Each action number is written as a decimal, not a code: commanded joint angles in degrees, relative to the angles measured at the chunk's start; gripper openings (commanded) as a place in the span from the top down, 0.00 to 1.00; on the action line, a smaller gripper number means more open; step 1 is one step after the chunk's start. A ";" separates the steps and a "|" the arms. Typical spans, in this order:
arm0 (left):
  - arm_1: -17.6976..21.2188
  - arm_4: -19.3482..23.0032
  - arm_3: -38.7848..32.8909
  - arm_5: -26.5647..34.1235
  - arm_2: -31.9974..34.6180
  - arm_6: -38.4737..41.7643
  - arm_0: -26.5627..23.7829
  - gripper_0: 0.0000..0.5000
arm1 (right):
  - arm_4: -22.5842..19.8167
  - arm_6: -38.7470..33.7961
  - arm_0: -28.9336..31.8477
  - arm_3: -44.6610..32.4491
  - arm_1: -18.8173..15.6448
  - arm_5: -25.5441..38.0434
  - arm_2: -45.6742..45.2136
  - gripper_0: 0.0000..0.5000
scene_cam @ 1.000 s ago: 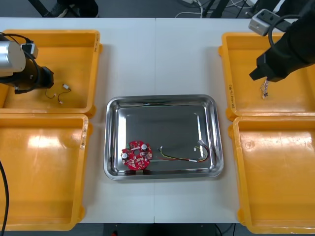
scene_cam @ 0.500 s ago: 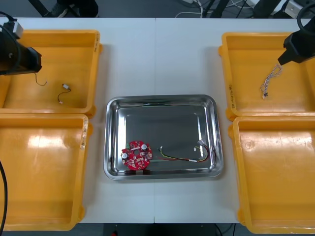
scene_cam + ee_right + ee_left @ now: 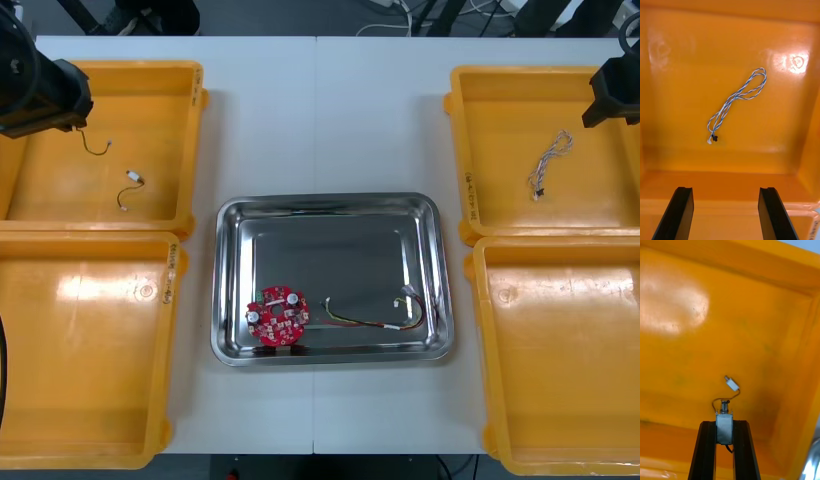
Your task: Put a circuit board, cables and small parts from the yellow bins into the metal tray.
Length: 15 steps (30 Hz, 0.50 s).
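My left gripper (image 3: 70, 110) hangs over the far left yellow bin (image 3: 160, 75). In the left wrist view it (image 3: 724, 426) is shut on a small metal part (image 3: 724, 422), whose thin wire and white plug (image 3: 731, 383) dangle above the bin floor. A second small metal part (image 3: 130, 186) lies in that bin. My right gripper (image 3: 612, 95) is open over the far right bin (image 3: 500, 80); its fingers (image 3: 679, 212) stand apart, short of the twisted blue and white cable (image 3: 735, 100) lying there. The metal tray (image 3: 330, 205) holds a red circuit board (image 3: 277, 316) and a red and yellow cable (image 3: 375, 318).
The two near yellow bins (image 3: 80, 440) (image 3: 560, 440) flank the tray. White table shows between the bins, beyond the tray and in front of it.
My left gripper has risen towards the bin's far left corner, carrying the small metal part with its wire. My right arm has drawn back to the right, off the blue and white cable.
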 commanded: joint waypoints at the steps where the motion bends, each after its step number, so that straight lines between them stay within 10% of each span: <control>1: 2.69 3.17 -5.51 3.27 -4.98 8.57 -2.57 1.00 | 3.81 -6.17 -3.69 0.81 2.74 -3.83 -1.40 0.00; 15: -1.18 9.58 -14.65 9.65 -13.42 24.91 -2.48 1.00 | 6.27 -12.94 -4.31 13.82 4.67 -18.95 -4.30 0.00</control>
